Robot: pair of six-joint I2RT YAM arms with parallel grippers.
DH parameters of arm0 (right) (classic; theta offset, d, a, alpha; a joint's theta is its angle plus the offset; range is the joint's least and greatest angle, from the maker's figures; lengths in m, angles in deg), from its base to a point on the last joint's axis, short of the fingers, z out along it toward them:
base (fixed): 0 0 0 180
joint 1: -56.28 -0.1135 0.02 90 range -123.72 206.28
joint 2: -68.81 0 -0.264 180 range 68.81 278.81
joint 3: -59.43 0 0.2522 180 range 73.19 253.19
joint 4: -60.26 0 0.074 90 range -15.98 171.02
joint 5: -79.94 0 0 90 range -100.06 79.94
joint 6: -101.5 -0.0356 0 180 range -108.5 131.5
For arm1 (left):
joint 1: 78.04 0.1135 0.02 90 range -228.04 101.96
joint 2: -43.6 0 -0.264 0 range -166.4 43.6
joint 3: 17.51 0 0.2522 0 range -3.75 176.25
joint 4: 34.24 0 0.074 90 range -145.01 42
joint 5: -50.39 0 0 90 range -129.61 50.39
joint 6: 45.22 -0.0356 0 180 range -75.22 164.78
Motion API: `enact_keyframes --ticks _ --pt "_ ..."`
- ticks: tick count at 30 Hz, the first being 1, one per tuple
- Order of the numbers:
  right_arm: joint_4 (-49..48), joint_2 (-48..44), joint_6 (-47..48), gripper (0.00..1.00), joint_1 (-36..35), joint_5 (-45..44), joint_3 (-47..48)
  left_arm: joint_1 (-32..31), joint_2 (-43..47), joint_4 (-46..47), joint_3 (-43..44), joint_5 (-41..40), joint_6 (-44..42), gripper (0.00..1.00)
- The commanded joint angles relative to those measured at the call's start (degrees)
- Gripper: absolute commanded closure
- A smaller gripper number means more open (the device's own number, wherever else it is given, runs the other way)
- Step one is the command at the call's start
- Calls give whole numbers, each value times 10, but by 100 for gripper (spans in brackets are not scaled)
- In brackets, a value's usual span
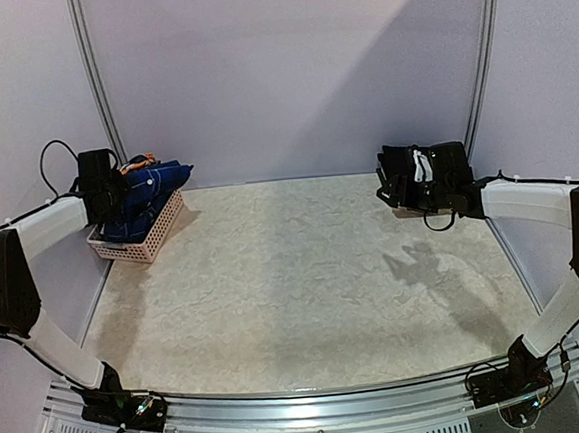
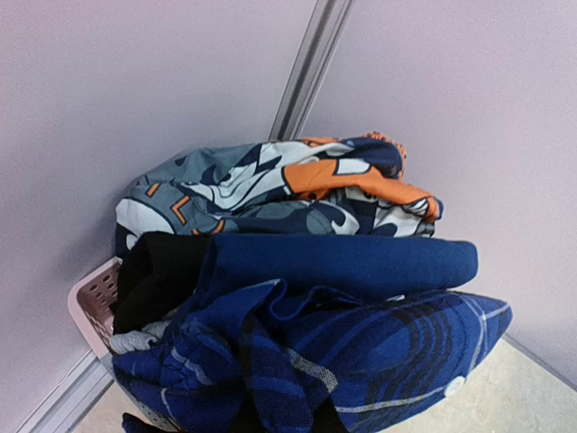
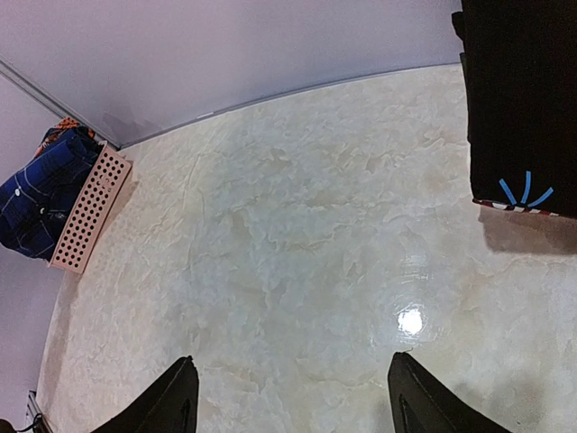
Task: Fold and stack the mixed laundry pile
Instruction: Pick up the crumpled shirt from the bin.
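Plaid shirt (image 2: 379,361) crowds the closed left gripper (image 1: 120,202), whose catch is hidden; right gripper (image 3: 290,361) hangs wide open, empty.

Left arm (image 1: 45,228): base bolted at the near edge. The upper link rises outward to an elbow at the left side, and the white forearm runs away toward the far left. Left gripper (image 1: 122,195): jaws closed; its fingers are not visible in its own wrist view.

Right arm (image 1: 524,201): mirrored pose, elbow at the right side, forearm reaching inward and roughly level. Right gripper (image 1: 392,183): raised, with both dark fingers (image 3: 171,401) visible and jaws well apart.
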State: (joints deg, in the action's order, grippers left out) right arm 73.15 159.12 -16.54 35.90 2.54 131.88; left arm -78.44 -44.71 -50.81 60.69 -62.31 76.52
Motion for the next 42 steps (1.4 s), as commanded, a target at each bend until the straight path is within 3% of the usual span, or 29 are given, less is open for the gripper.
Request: enact_keyframes --ticks 1,15,29,42 --pt "7 11 5 27 -7 2 16 17 34 32 50 -14 18 100" --pt "21 20 8 27 -13 2 25 17 56 1 123 17 19 100" --pt "29 33 12 27 -20 5 39 16 110 -22 143 29 6 100" --pt "18 27 68 26 -82 7 55 -45 169 -54 110 76 41 100"
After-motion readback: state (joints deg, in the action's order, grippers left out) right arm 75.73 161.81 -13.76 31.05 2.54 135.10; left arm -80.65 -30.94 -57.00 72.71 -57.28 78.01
